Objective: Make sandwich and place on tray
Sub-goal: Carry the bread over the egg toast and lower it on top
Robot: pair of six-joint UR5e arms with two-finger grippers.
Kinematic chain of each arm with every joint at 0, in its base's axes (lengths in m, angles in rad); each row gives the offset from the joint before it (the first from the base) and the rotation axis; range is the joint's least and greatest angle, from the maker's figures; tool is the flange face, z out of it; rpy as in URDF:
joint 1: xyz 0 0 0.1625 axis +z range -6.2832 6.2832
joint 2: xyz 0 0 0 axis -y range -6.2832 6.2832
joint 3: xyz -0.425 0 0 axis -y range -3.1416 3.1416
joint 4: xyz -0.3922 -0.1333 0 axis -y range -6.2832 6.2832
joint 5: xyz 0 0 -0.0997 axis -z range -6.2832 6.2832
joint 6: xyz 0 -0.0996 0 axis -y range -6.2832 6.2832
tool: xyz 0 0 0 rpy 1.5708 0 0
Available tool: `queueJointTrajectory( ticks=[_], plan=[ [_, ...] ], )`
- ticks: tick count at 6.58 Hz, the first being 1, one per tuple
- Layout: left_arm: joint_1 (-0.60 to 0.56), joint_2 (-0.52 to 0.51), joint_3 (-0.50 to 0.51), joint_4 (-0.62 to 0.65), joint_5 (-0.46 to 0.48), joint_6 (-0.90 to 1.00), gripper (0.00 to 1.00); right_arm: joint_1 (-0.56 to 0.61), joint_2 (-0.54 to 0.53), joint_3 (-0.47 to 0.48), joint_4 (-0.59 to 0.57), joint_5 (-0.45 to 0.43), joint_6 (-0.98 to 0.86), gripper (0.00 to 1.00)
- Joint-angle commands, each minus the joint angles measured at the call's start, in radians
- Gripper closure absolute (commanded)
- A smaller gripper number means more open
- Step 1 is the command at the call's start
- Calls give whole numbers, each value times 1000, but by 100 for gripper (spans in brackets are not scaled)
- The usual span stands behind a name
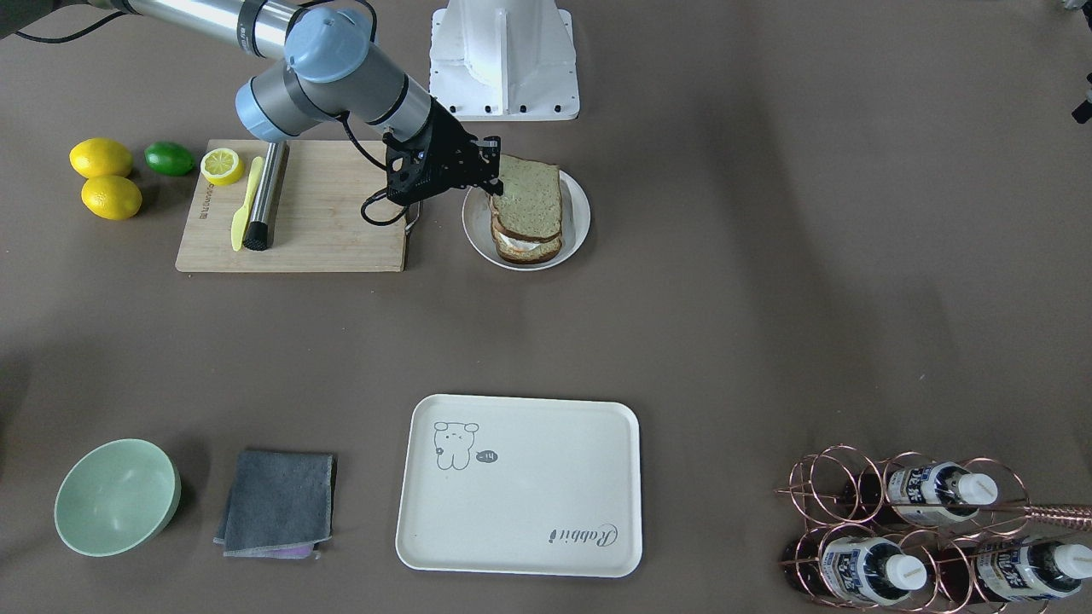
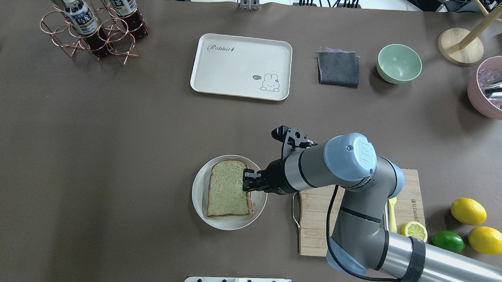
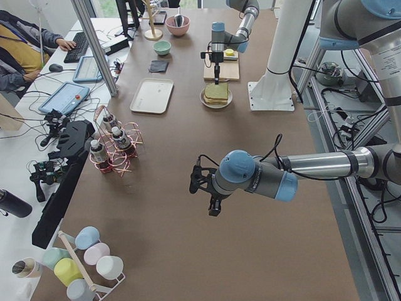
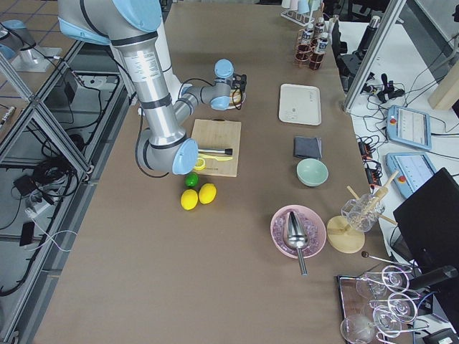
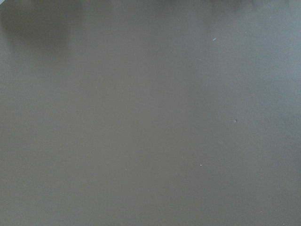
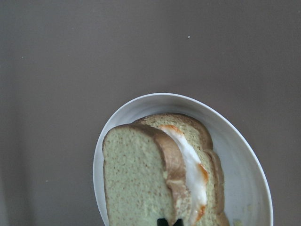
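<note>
Two soft slices w/ slippery egg between: sandwich (image 1: 527, 213) sits on round white dish (image 1: 581, 205), tray (image 1: 520, 529) well apart. Right end effector (image 6: 170, 221) narrow, tips nearly together at top slice's edge. Left end effector (image 3: 210, 207): can't tell. Prob. best to pinch across both crusts, gently, or the egg slides out.

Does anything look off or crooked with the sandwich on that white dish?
Yes. The top slice sits skewed off the bottom slice, leaving the egg exposed along one side. The right claw appears to pinch its edge.
</note>
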Motion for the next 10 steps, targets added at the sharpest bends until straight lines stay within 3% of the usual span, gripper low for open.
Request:
queueJointTrajectory(
  ticks=[1,3,4,5,6,7,10],
  plan=[
    [-1,2,-3,0,-3,-2,2,-1,4,-22,13,-1,1,100],
    [-1,5,-5,0,-3,-15,2,-1,4,-39,48,-1,1,100],
    [-1,5,-5,0,-1,-15,2,-2,4,-40,47,-1,7,71],
    [-1,7,-5,0,-3,-15,2,-5,4,-42,45,-2,10,34],
    [-1,7,-5,0,-1,-21,2,-5,4,-45,45,-2,9,8],
    [-1,5,-5,0,-1,-37,2,-5,3,-48,45,-4,13,2],
    [11,-33,-14,0,-7,-70,3,108,-44,-31,8,56,6,1]
  ],
)
